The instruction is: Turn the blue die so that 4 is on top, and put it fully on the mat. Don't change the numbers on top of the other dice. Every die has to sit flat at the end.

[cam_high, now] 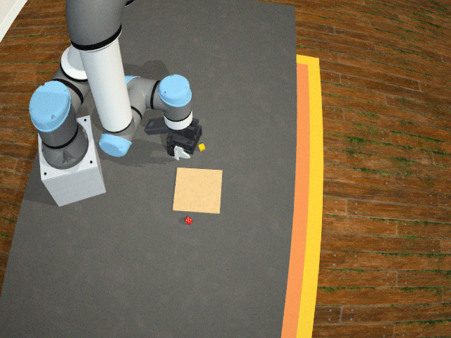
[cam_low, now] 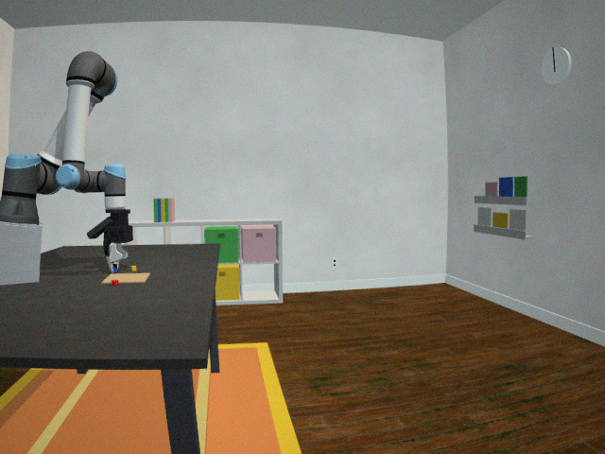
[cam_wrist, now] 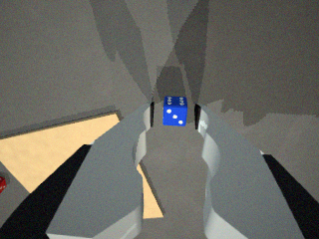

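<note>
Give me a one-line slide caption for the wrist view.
Wrist view: blue die, three-pip face toward camera, off the mat, between the gripper's parted fingertips.

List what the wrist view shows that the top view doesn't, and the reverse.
Wrist only: the blue die, its three-pip side facing the camera. It sits off the mat between the fingertips, with a slim gap on each side.

Top only: the yellow die beside the gripper, which hides the blue die from above. It also shows the arm's pedestal and the mat's full square outline.

Both: the tan mat, the red die just off its edge, and the dark table.
</note>
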